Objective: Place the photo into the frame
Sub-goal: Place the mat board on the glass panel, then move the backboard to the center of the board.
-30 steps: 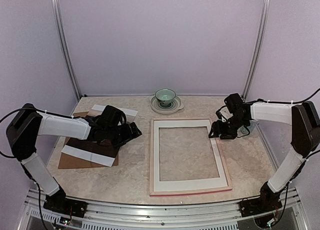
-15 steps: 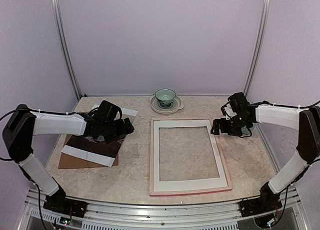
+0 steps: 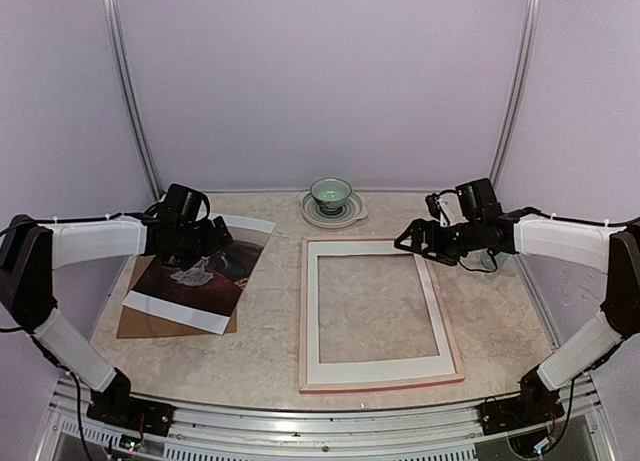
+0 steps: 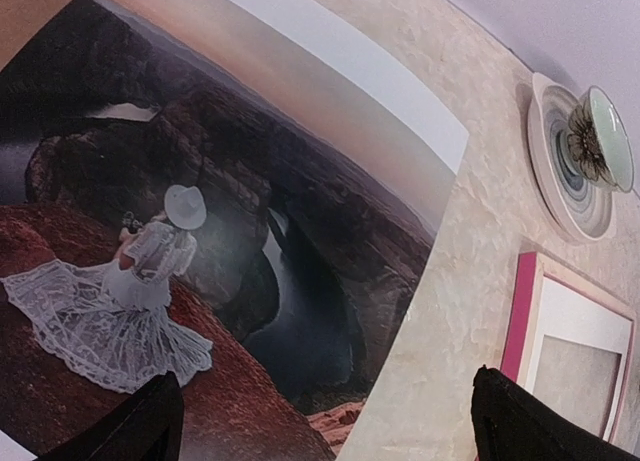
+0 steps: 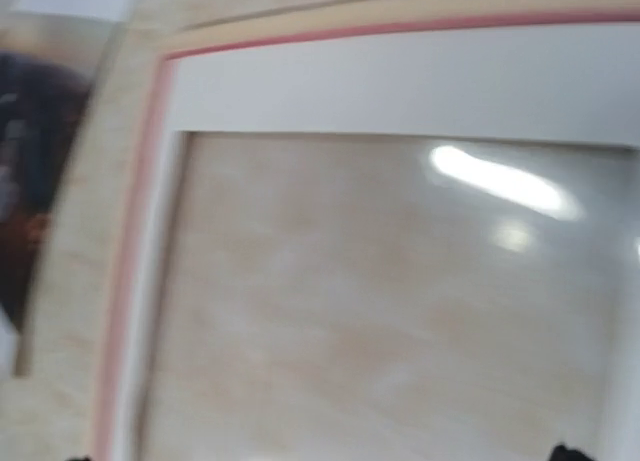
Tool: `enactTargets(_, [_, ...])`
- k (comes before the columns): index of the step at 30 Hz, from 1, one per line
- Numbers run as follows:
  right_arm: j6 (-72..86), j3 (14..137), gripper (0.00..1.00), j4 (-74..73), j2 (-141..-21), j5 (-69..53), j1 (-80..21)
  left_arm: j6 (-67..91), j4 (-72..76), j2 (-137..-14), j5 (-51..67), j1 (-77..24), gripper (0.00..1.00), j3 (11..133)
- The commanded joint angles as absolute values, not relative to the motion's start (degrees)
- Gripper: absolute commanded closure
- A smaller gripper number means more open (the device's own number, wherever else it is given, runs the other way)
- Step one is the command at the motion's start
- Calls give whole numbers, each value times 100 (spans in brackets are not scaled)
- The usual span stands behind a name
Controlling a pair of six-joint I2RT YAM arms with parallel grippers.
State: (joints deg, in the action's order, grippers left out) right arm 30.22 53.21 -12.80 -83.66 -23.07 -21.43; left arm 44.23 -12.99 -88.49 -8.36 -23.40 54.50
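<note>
table [image 3: 270, 366]: marbled | frame [image 3: 380, 386]: flat at centre, opening bare | photo [image 3: 195, 281]: face up at left on brown board [image 3: 135, 326] | left tool [image 3: 212, 239]: spread, empty, over photo | right tool [image 3: 408, 241]: spread, empty, above frame's far edge | step: likely reaching for photo; next: pinch a photo edge

Bystander items on bench: bowl, saucer, mat, backing board.

Pale green bowl [image 3: 330, 191] stands upright on a round saucer [image 3: 337, 216] with grey-blue concentric rings, at the far middle of the marbled beige table [image 3: 270, 356]; the left wrist view shows a dark floral motif on the outside of the bowl. White paper mat [image 3: 312, 311] lies flat right of centre, table surface visible through its opening; the right wrist view of it is blurred, with a bright glint inside the opening. Brown backing board [image 3: 140, 327] lies flat at left, only its near and left margins exposed. Lilac walls [image 3: 320, 81] enclose the bench; two aluminium posts [image 3: 130, 91] rise at the back corners; metal rail [image 3: 320, 433] along the near edge.
</note>
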Motion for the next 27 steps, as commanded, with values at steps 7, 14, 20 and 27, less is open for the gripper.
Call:
enactTargets(7, [4207,7322,1,-854,-9855,-2758,-3468,4502,-1206,-8823,-431,-1193,1,5336])
enactTargets(14, [4602,9135,1,-972,-11480,-2951,-4310,4618,-1310,-8776,-813,-431,1,5637])
enactTargets(20, [4548,11260,1,-1703,-13064,-2980,-4778,4636,-1271,-8987,-947,183,1,5909])
enactTargets(27, [4911,12057,1,-1719,-13888,-2815,-4946,4447,-1195,-9609,-1115,707,1,6127])
